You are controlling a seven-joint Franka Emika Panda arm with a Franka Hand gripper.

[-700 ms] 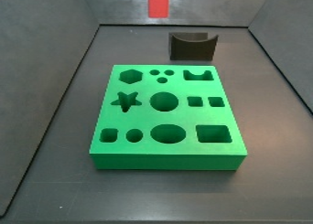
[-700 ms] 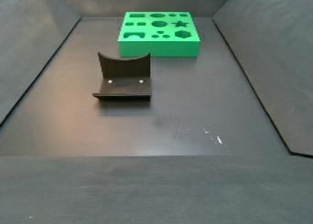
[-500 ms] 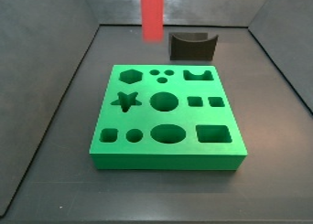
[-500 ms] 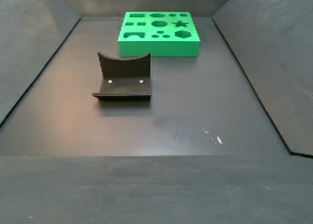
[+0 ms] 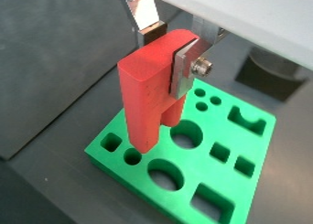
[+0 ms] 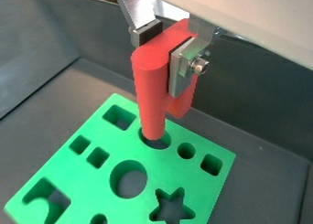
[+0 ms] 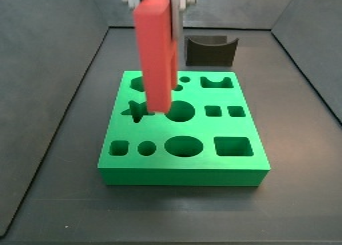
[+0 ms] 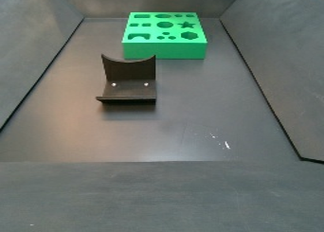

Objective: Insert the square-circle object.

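The gripper (image 5: 171,47) is clamped on the upper end of the square-circle object (image 5: 152,90), holding the red bar upright above the green board (image 5: 244,165) near its round holes; in a side view its lower end (image 7: 156,64) overlaps the board. The fixture (image 8: 127,80) stands well apart. No writing or labels can be read.

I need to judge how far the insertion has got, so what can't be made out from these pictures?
- The red bar's lower end: in both wrist views the bar itself covers the spot on the green board, so whether it has entered a hole is unclear.
- The gripper: cut off by the frame edge in a side view.
- Another side view shows neither bar nor gripper, only the board and fixture.
- The board's holes there are too small to read.
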